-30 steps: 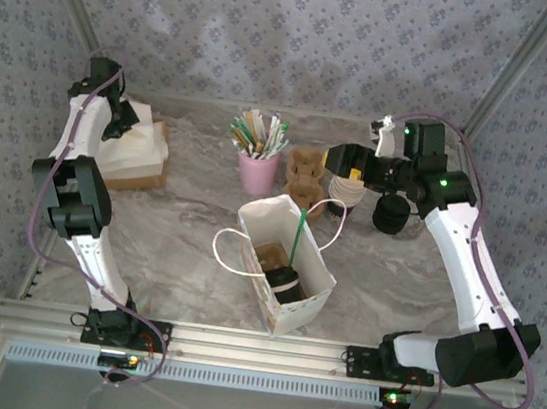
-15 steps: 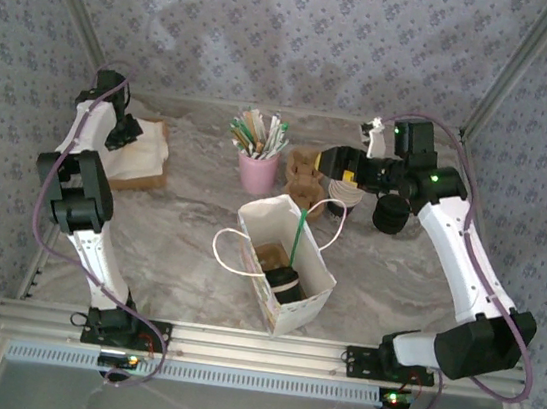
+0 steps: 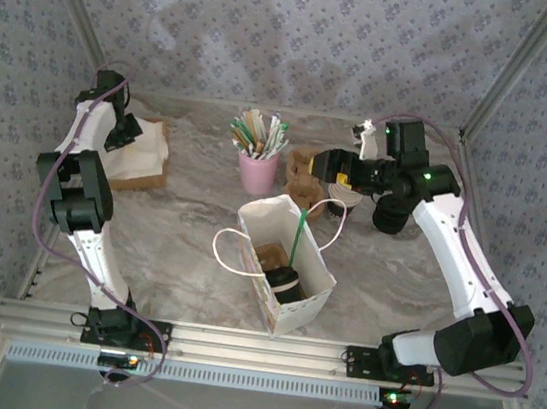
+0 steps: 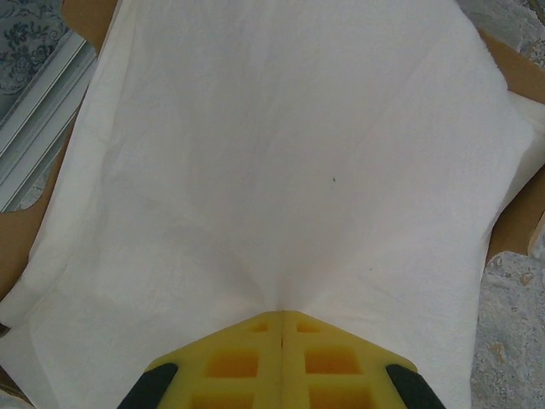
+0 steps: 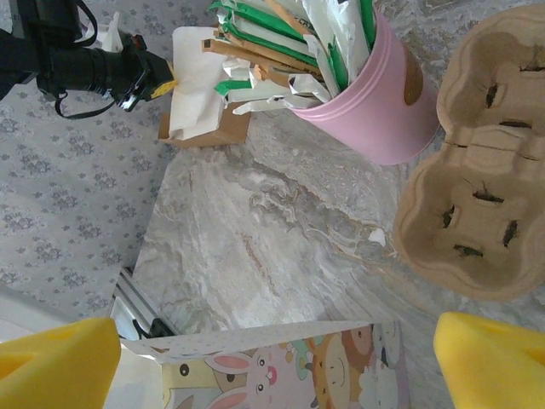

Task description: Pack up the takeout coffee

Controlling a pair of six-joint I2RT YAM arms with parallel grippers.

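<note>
Left claw (image 4: 282, 319) pinches the white napkin (image 4: 281, 170), upper left; right claw (image 3: 325, 163) is spread wide. The centre bag (image 3: 301, 313) holds the takeout coffee (image 3: 286, 287); the pink holder (image 3: 257, 172) above it holds packets (image 3: 258, 134).

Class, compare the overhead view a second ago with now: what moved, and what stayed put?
The right end effector, open, slid left toward the brown cup carrier. The left end effector, shut on the white napkin, moved slightly down. The paper bag and the takeout coffee inside it stayed put.

takeout coffee (image 3: 286, 286) in bag (image 3: 301, 314), holder (image 3: 256, 173) behind bag, napkin (image 3: 146, 149) far left
</note>
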